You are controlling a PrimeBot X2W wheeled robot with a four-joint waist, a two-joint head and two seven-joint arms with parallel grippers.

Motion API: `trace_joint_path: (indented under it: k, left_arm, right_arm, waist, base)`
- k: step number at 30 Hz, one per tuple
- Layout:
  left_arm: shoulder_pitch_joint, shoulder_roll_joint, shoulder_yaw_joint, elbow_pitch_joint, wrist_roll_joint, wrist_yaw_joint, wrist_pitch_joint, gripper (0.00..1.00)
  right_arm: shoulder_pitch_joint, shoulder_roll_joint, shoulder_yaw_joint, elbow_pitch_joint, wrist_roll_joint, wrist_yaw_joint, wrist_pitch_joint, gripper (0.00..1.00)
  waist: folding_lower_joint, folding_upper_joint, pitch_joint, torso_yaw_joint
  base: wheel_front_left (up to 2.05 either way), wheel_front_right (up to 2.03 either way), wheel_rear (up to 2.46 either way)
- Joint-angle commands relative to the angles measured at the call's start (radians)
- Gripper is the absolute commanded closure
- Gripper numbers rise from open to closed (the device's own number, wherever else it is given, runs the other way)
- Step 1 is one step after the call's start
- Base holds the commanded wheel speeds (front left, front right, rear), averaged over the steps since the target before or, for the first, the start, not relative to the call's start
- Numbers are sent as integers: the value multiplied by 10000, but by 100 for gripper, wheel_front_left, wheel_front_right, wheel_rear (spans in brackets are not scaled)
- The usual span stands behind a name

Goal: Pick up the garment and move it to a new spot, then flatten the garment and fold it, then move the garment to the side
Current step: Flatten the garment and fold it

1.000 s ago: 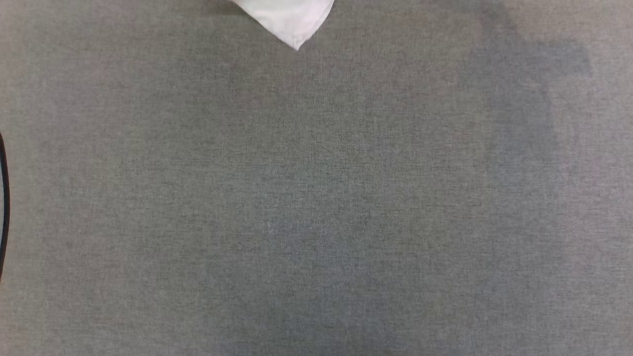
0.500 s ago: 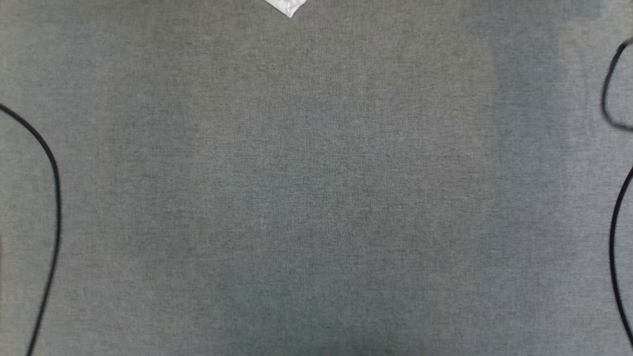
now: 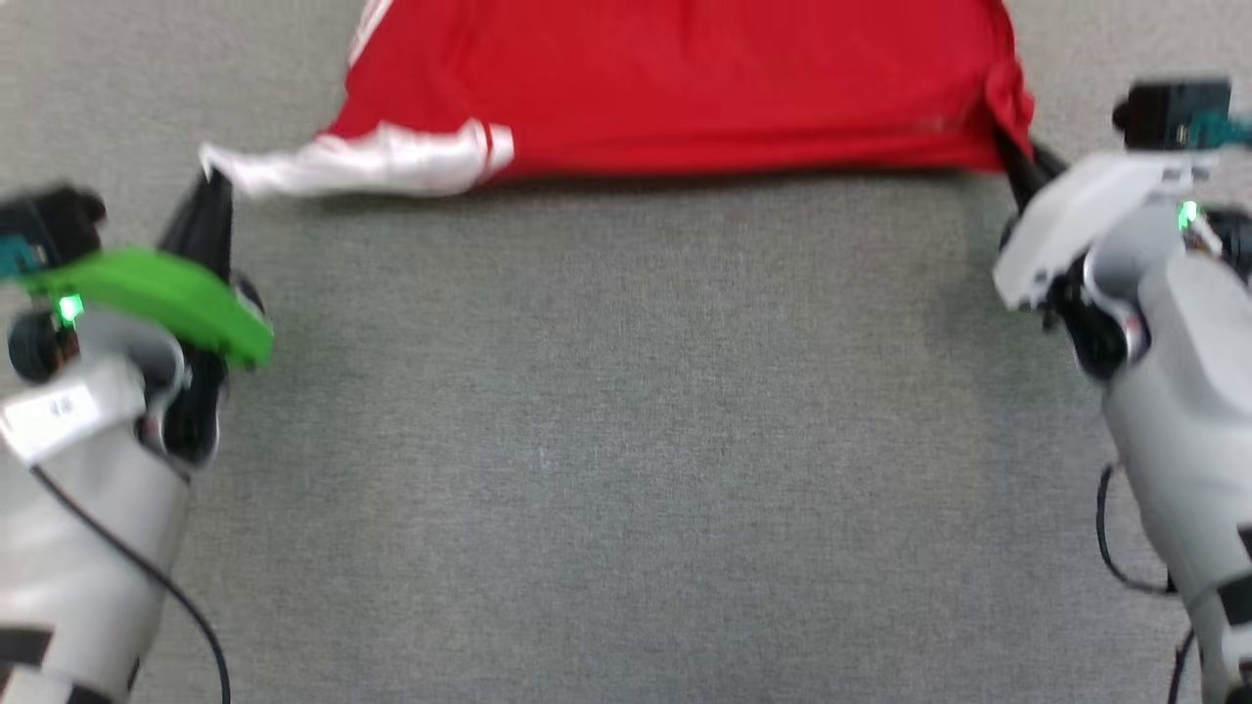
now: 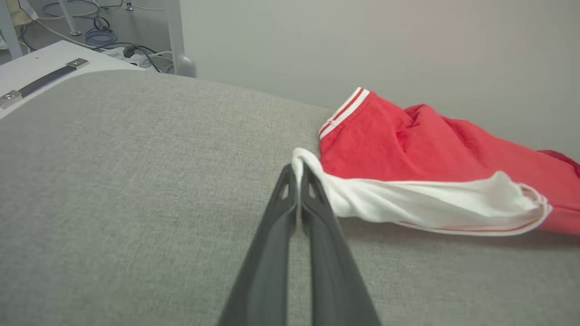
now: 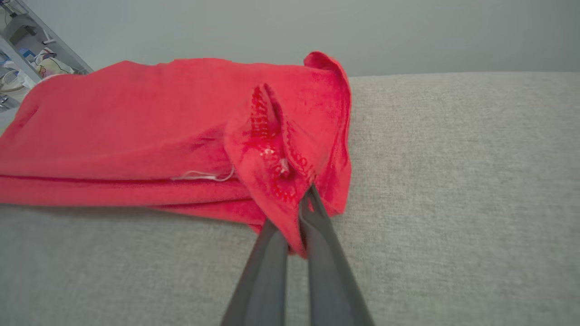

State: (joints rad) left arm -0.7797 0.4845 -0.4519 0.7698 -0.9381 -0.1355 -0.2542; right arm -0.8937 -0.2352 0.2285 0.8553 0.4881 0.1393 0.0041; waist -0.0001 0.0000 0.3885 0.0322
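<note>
Jersey [image 3: 685, 88] was held stretched over the grey desk [image 3: 626, 440] at 12 o'clock, white sleeve [image 3: 372, 161] pinched by left tool [image 3: 207, 186], red corner by right tool [image 3: 1007, 156].

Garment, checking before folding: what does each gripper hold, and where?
Left gripper holds the garment by a white sleeve tip; right gripper, a red hem corner.
</note>
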Motion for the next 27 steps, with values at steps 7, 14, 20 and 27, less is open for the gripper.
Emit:
trace_joint_path:
  k: [7, 14, 20, 27]
  left_arm:
    - [3255, 127, 1134, -1677, 365, 327, -73, 100]
    - [6352, 37, 1848, -3761, 627, 1293, -74, 100]
    - [8630, 75, 2124, -5624, 418, 2270, -42, 100]
    - [10783, 295, 2372, -7604, 169, 3370, 357, 100]
  right_arm:
    - [3064, -867, 219, -1803, 887, -86, -68, 100]
    - [5910, -991, -403, -3601, 1122, -86, 294, 100]
    - [8190, -648, -1241, -5128, 777, -86, 864, 100]
    - [10706, 128, -2266, -7223, 255, -86, 1817, 100]
  waist:
    - [1, 0, -2054, 298]
    - [1, 0, -2978, 353]
    - [1, 0, -3523, 481]
    - [1, 0, -3917, 652]
  base:
    - [0, 0, 0]
    - [0, 0, 0]
    - [0, 0, 0]
    - [0, 0, 0]
